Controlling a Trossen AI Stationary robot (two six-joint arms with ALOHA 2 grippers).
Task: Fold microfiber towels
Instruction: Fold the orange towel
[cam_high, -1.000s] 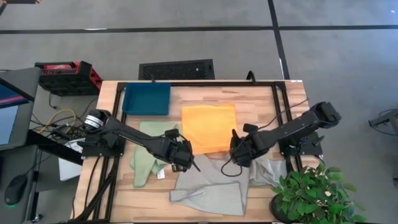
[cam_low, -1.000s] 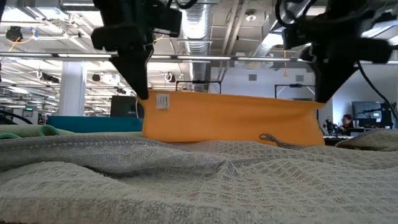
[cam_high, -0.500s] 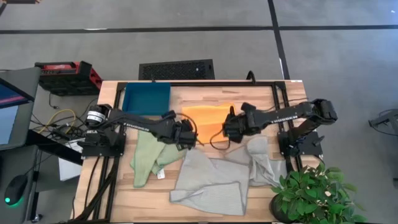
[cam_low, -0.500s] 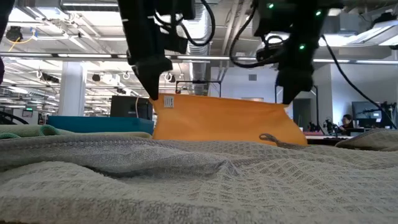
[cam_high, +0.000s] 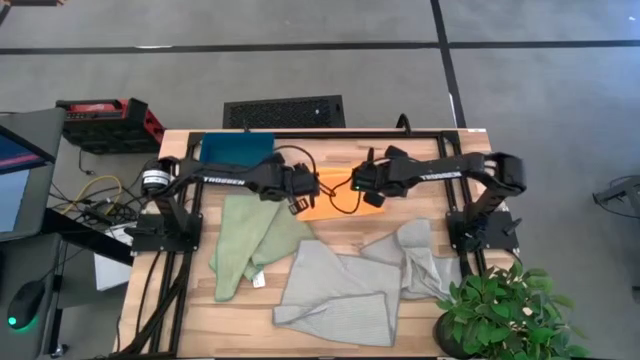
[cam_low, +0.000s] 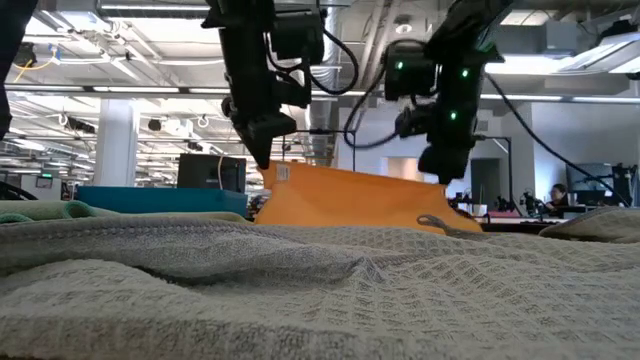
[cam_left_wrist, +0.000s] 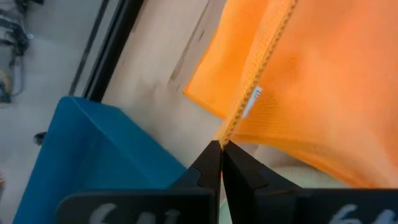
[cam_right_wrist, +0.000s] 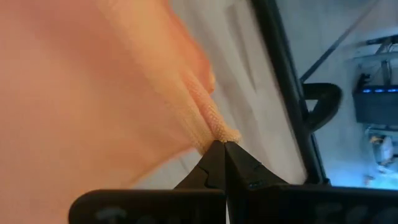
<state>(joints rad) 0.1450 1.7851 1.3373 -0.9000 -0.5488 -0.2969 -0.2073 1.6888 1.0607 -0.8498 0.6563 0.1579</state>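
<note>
The orange towel (cam_high: 331, 195) lies at the table's far middle, folded over itself, its far part on the table. My left gripper (cam_high: 301, 191) is shut on its left lifted corner, and my right gripper (cam_high: 360, 186) is shut on its right lifted corner. In the low view the towel (cam_low: 350, 200) hangs between the left gripper (cam_low: 266, 158) and the right gripper (cam_low: 438, 175). The light green towel (cam_high: 250, 240) lies crumpled at the left. Two pale grey towels (cam_high: 340, 290) (cam_high: 420, 255) lie bunched near the front. My left gripper pinches the orange towel's hemmed corner (cam_left_wrist: 229, 132) between its two fingers, beside the small white tag (cam_left_wrist: 252, 101). The fingers come from above. The corner is lifted off the table and the cloth slopes down from it. My right gripper pinches the orange towel's other lifted corner (cam_right_wrist: 219, 132) at its hem between its two fingers, coming from above. The corner is bunched at the fingertips and held above the table; the cloth falls away from it.
The dark teal tray (cam_high: 237, 150) stands at the far left, close to the left arm. A black frame (cam_high: 445, 160) runs around the table's sides. A potted plant (cam_high: 505, 315) stands at the near right corner.
Both grippers have gone toward the table's far edge, staying shut and drawing a little closer together. They have carried the orange towel's near edge up and over its far part, which stays on the table, so the towel has folded over.
</note>
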